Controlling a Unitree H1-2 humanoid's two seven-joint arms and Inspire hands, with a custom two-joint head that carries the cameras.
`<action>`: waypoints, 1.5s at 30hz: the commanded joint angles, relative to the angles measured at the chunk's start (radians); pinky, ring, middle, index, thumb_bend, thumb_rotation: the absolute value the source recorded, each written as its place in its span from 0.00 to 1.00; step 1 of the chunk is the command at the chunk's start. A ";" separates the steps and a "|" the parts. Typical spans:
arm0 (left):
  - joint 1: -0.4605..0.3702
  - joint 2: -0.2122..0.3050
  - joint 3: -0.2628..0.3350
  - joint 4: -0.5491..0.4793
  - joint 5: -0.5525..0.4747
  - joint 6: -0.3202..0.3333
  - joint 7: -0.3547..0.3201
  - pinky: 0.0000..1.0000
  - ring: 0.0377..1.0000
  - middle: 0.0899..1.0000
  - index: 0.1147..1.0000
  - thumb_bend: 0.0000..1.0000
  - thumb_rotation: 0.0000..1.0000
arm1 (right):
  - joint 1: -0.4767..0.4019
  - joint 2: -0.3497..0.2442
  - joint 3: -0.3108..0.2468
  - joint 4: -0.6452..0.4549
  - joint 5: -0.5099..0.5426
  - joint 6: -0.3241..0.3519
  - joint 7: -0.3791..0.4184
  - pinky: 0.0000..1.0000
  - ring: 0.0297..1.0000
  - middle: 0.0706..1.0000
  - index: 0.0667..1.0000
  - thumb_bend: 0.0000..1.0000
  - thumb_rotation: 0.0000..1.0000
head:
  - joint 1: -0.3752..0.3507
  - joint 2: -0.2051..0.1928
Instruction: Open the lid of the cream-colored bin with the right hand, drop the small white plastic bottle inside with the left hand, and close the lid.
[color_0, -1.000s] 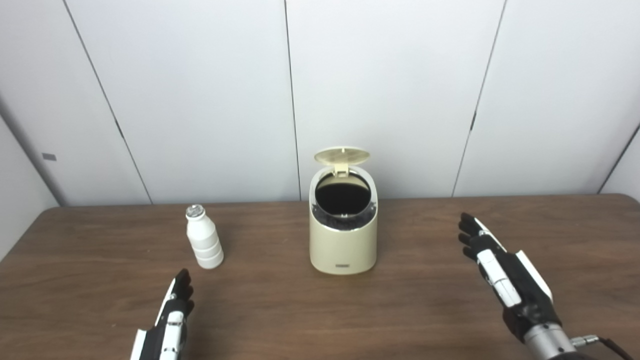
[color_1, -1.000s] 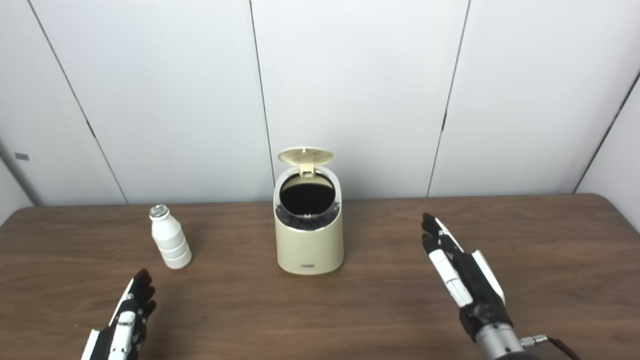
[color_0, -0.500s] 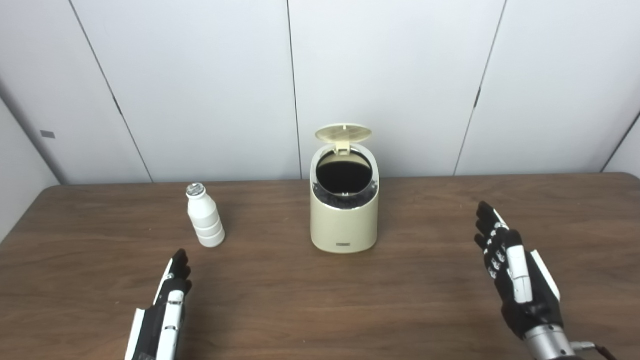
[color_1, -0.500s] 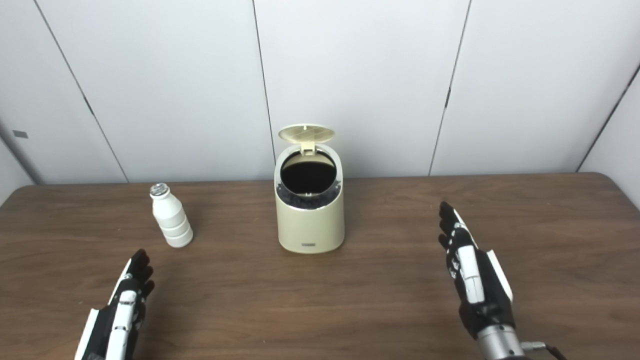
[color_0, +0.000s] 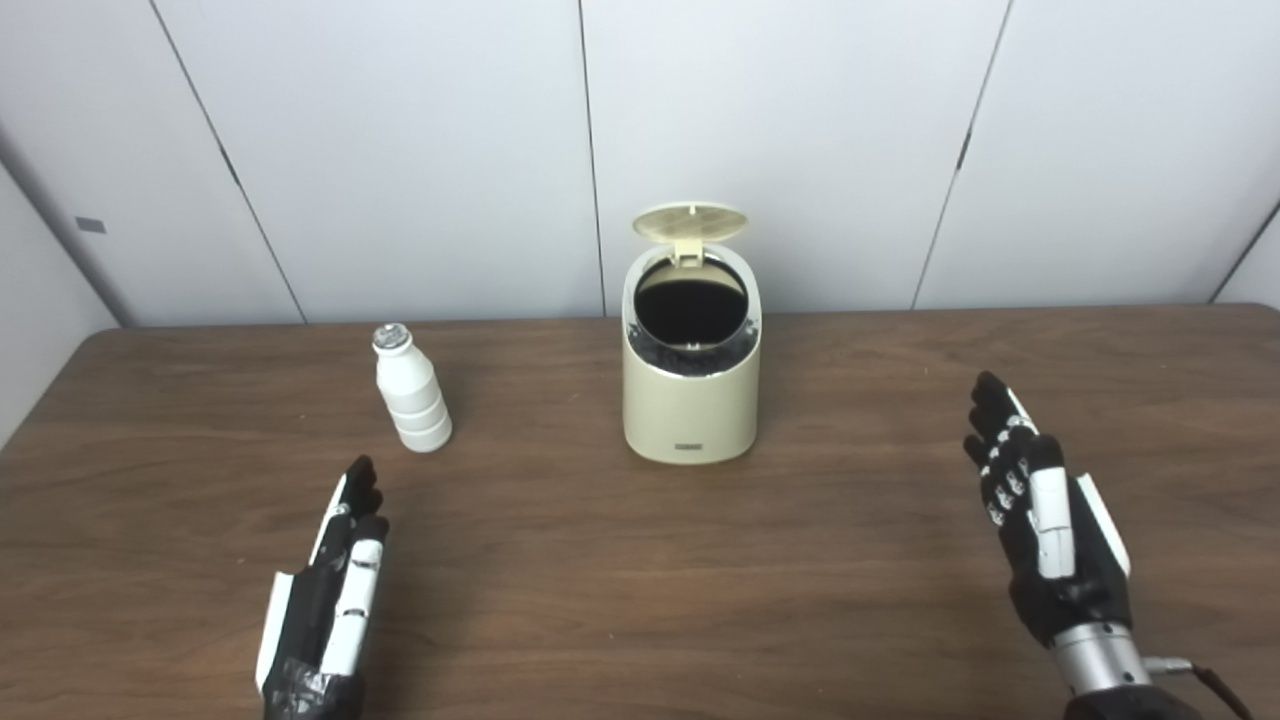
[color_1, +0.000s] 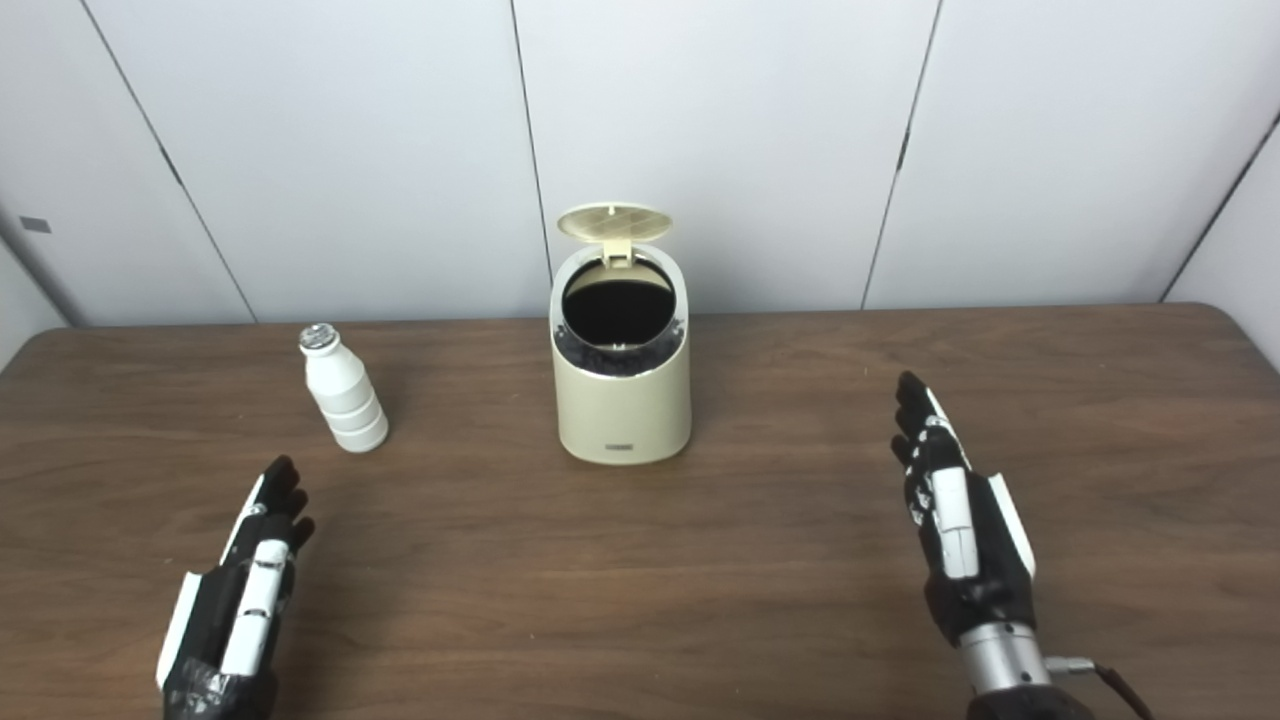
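Bin (color_0: 689, 400) sits mid-frame, upright on the tabletop (color_0: 620, 590), lid (color_0: 690, 220) flipped up and back on its rear hinge. The dark mouth faces up and slightly toward us, so a drop from above or from the front has clear access. Judging by that, the lid-opening step looks done.

Bottle (color_0: 411, 402) is left of center, standing upright with its cap on, well apart from the bin and nothing between them. Nothing is touching it. It stands further up the frame than the left hand, so it reads as the next pick target.

Left hand (color_0: 328, 590) is at lower left, empty, held flat, fingers (color_0: 352, 500) extended and pointing up-frame roughly at the bottle. It's near the bottle but not touching it. It hovers well above the wood.

Right hand (color_0: 1040, 525) is at lower right, empty too, fingers straight and lying side by side, thumb side up. It's well apart from the bin, so I'd guess it's parked to keep the drop path clear until the lid needs closing.

Next move as I read it: the left reaches for the bottle body. Its ribbed lower half should take a wrap grasp. It's a tall shape on a small base, so a side nudge could tip it.
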 joint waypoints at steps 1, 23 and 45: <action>0.038 -0.019 -0.005 -0.007 0.008 -0.040 0.003 0.98 1.00 1.00 0.99 0.51 0.82 | -0.011 -0.025 -0.015 0.001 0.021 -0.066 0.004 1.00 1.00 0.99 0.97 0.72 0.98 | 0.033 -0.012; 0.041 -0.041 -0.021 0.052 0.165 -0.113 0.077 0.91 0.96 0.97 1.00 0.61 0.63 | 0.031 -0.042 -0.016 -0.086 0.083 0.008 -0.017 0.86 0.90 0.89 0.86 0.68 0.88 | 0.174 -0.111; -0.232 0.144 0.075 -0.001 0.559 0.257 0.079 0.81 0.93 0.97 0.99 0.99 0.33 | 0.024 -0.036 0.012 -0.100 0.046 0.044 -0.041 0.85 0.91 0.90 0.88 0.69 0.89 | 0.163 -0.125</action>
